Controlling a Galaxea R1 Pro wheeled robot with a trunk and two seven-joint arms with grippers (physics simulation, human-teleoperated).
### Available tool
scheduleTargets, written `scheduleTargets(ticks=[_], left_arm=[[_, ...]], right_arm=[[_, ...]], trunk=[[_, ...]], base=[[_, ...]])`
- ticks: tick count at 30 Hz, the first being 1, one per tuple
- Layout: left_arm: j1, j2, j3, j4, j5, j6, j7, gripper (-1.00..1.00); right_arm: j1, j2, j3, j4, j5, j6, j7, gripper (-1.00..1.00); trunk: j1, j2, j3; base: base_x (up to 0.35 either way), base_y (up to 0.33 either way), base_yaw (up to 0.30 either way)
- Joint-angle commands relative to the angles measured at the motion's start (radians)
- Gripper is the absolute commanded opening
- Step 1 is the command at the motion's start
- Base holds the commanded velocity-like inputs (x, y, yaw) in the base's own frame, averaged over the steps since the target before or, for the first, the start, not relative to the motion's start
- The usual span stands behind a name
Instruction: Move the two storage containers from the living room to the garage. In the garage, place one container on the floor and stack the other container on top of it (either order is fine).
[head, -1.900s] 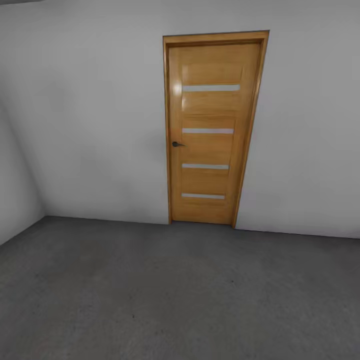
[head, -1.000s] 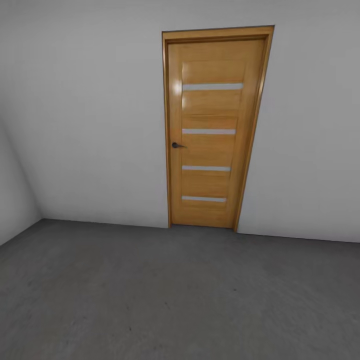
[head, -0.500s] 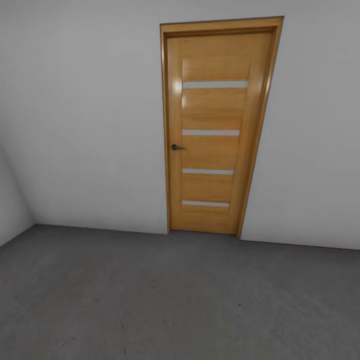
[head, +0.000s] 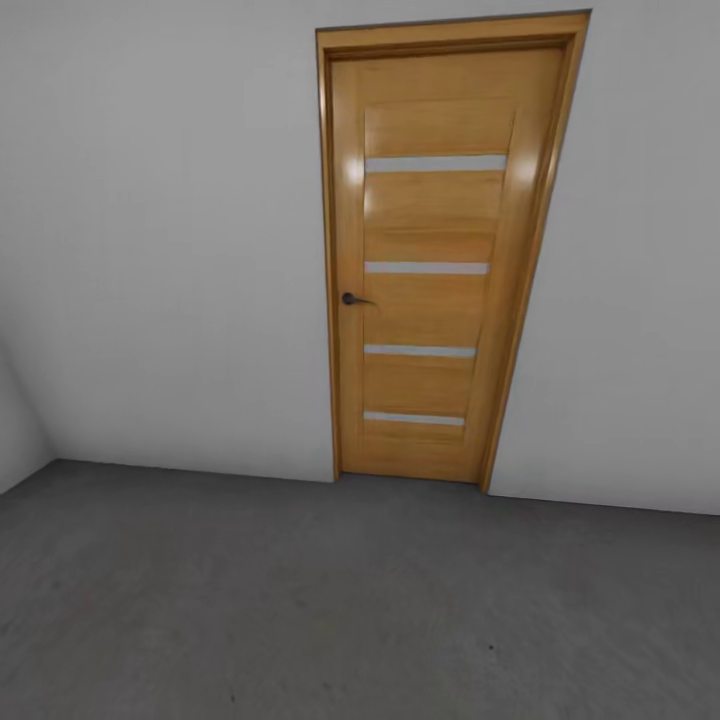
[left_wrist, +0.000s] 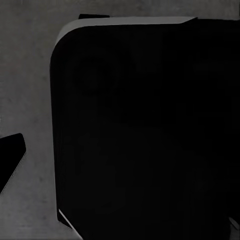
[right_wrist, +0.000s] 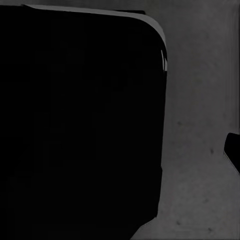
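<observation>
i face a closed light wooden door at upper centre-right of the head view, its dark handle at mid-frame, the garage's grey concrete floor across the bottom. each wrist view shows a dark rounded body over concrete. i cannot tell my hands' state or where the storage containers are. i judge those bins light and stiff, best gripped by a rim.

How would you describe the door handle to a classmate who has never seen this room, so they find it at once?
Start at the plain white wall above the dark grey concrete floor and find the light wooden door with four pale horizontal glass slits. The handle sits on its left edge, about mid-height, just below the second slit. It is the one small dark metal piece on the pale wood.
</observation>
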Motion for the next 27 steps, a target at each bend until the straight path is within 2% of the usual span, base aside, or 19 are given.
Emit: scheduleTargets(ticks=[1, 4, 6, 8, 9, 11, 27], left_arm=[[0.0, 0.0, 0.002, -0.001, 0.003, -0.002, 0.0, 1.0], [0.0, 0.0, 0.002, 0.0, 0.004, 0.003, 0.0, 1.0], [0.0, 0.0, 0.001, -0.004, 0.004, 0.038, 0.0, 1.0], [0.0, 0.0, 0.001, -0.004, 0.007, 0.042, 0.0, 1.0], [0.0, 0.0, 0.001, -0.005, 0.038, 0.046, 0.0, 1.0], [0.0, 0.0, 0.001, -0.006, 0.048, 0.047, 0.0, 1.0], [0.0, 0.0, 0.001, -0.007, 0.053, 0.047, 0.001, 1.0]], right_arm=[[0.0, 0.0, 0.0, 0.0, 0.0, -0.003, 0.0, 1.0], [0.0, 0.0, -0.002, 0.0, -0.002, -0.003, 0.0, 1.0], [0.0, -0.001, -0.005, 0.0, -0.006, -0.003, 0.0, 1.0], [0.0, -0.001, -0.005, 0.0, -0.006, -0.003, 0.0, 1.0], [0.0, 0.0, -0.002, 0.0, -0.003, -0.005, -0.001, 1.0], [0.0, 0.0, -0.003, 0.0, -0.005, -0.006, -0.002, 1.0], [0.0, 0.002, -0.002, 0.0, -0.003, -0.006, -0.002, 1.0]], trunk=[[0.001, 0.0, -0.001], [0.001, 0.0, -0.001], [0.001, 0.0, -0.001], [0.001, 0.0, -0.001], [0.001, 0.0, -0.001], [0.001, 0.0, -0.001], [0.001, 0.0, -0.001]], base=[[0.321, 0.0, 0.0], [0.321, 0.0, 0.0], [0.321, 0.0, 0.0], [0.321, 0.0, 0.0], [0.321, 0.0, 0.0], [0.321, 0.0, 0.0], [0.321, 0.0, -0.233]])
